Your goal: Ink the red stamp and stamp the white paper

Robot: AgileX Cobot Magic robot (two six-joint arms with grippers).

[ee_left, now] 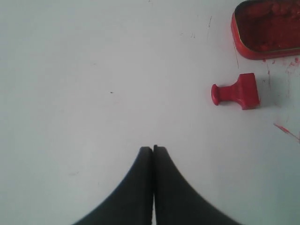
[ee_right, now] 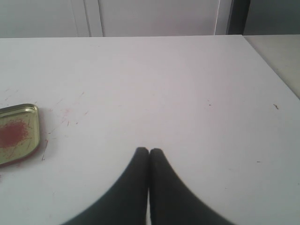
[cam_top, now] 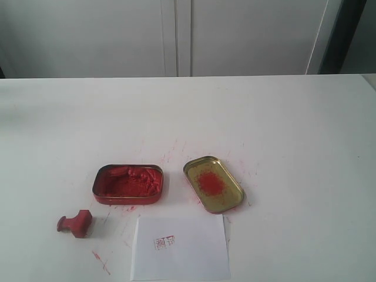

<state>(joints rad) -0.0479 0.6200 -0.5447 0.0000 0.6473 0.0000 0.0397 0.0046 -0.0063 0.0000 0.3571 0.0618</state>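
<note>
Closed and empty: left gripper, right gripper. Stamp on its side at 8 o'clock from tin. Paper at 5 o'clock; its red mark looks like characters, too small to read.

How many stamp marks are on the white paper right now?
1: a red square mark left of centre on the white paper. Nearly the whole sheet shows, so none seems hidden.

The red stamp is seen lying on its side on the white table, near the open red tin of ink paste. A gold lid with a red smear is placed beside the tin. The white paper, nearer to the camera, is marked with a small red print.
</note>
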